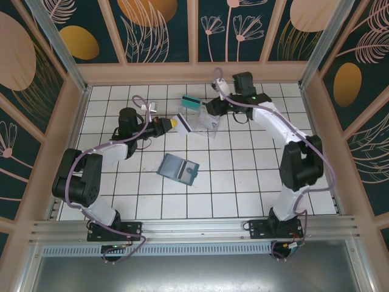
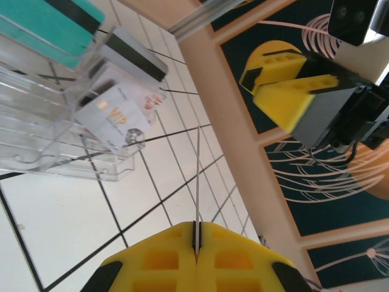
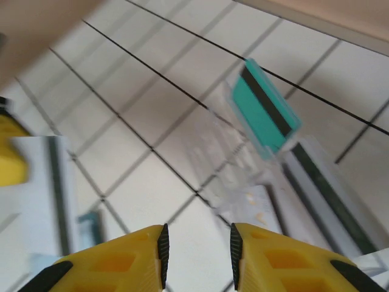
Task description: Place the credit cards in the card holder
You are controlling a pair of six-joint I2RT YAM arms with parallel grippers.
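My left gripper (image 1: 171,124) (image 2: 196,228) is shut on a whitish credit card (image 1: 184,123), seen edge-on as a thin line (image 2: 198,176) between its fingers. A teal-green credit card (image 1: 190,102) (image 2: 45,27) (image 3: 262,111) stands in a clear plastic tray (image 1: 203,121) (image 2: 67,158), along with other whitish cards (image 2: 115,115) (image 3: 316,182). My right gripper (image 1: 211,109) (image 3: 196,243) hovers open beside the tray with nothing between its fingers; its yellow fingers (image 2: 285,97) also show in the left wrist view. The card holder (image 1: 178,167) lies open on the tiles, nearer the arm bases.
White tiled table floor (image 1: 243,176) has free room around the card holder. Patterned walls with a wooden frame (image 1: 194,72) enclose the table on three sides. A metal rail (image 1: 194,228) runs along the near edge.
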